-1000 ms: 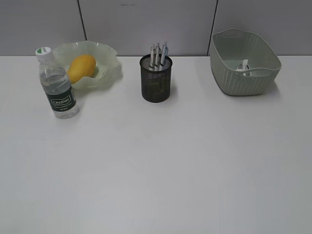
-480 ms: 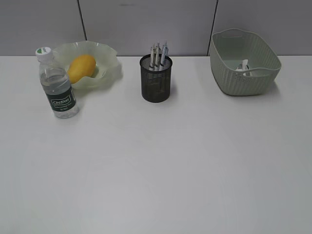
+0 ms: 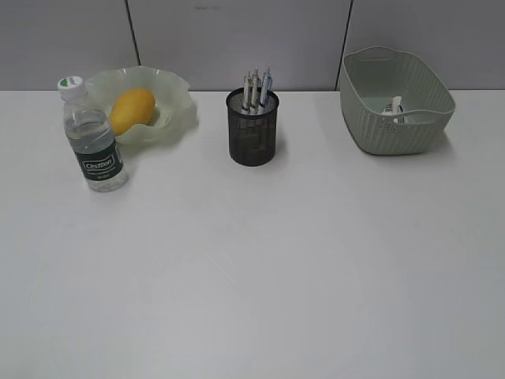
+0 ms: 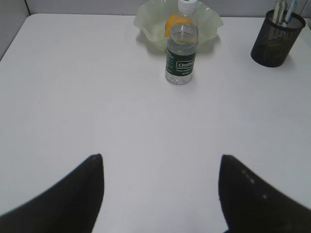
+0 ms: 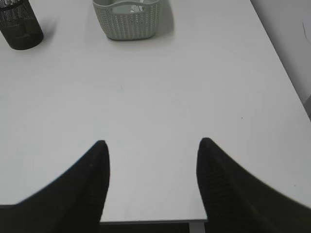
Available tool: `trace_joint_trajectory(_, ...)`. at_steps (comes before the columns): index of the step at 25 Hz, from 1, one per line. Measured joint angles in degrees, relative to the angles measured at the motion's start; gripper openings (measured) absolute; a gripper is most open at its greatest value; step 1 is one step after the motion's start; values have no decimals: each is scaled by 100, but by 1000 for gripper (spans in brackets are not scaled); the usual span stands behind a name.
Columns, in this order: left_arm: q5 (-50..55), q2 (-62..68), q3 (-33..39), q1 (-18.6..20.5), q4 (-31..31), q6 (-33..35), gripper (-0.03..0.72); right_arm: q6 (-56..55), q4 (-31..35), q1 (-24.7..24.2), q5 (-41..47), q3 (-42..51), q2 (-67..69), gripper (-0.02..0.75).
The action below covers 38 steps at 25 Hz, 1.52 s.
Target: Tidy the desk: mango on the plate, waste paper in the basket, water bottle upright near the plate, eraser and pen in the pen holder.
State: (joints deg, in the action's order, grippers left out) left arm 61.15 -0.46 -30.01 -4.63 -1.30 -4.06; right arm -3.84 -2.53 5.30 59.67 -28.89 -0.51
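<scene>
The mango lies in the pale green wavy plate at the back left of the white desk. The water bottle stands upright just in front of the plate; it also shows in the left wrist view. The black mesh pen holder holds several pens. The sage-green basket at the back right holds the waste paper. The eraser is not visible. My left gripper and right gripper are open and empty, high over the desk's near side, out of the exterior view.
A grey panelled wall runs behind the desk. The desk's near edge and right edge show in the right wrist view.
</scene>
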Motion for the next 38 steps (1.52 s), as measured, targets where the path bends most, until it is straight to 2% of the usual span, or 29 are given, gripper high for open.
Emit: trace_joint_trajectory(38,0,0,0,0,0,0,559,0,0,0,0,0,0,449)
